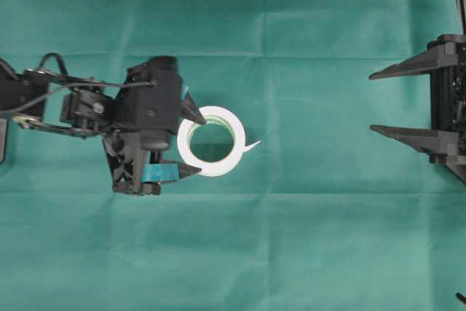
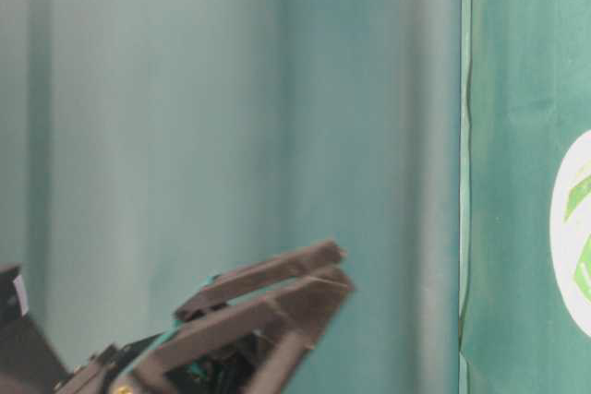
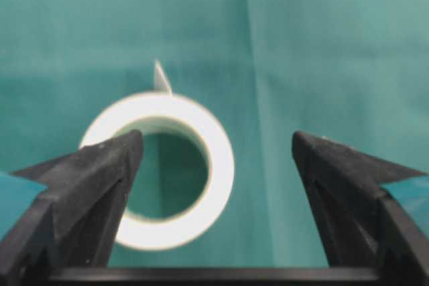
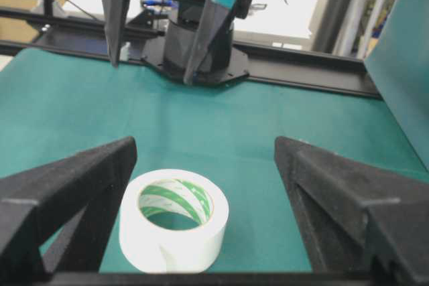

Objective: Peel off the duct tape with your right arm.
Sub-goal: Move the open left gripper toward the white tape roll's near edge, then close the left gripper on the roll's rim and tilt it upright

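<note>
While my fingers hang apart:
Left gripper (image 1: 191, 140): wide open, empty, above the tape roll's (image 1: 212, 140) near edge.
Right gripper (image 1: 373, 102): wide open, empty, well apart.
Between: bare green cloth (image 1: 313, 202).

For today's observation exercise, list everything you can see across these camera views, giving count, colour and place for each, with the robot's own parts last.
duct tape: one, white roll with greenish core, lying flat mid-table; pointed tab sticks out toward the right arm.
table cloth: one, teal-green, covering the table.
left gripper: one, black with teal patches, open, above the table with its fingers either side of the roll's left edge.
right gripper: one, black, open, at the right edge, apart from the roll.
</note>
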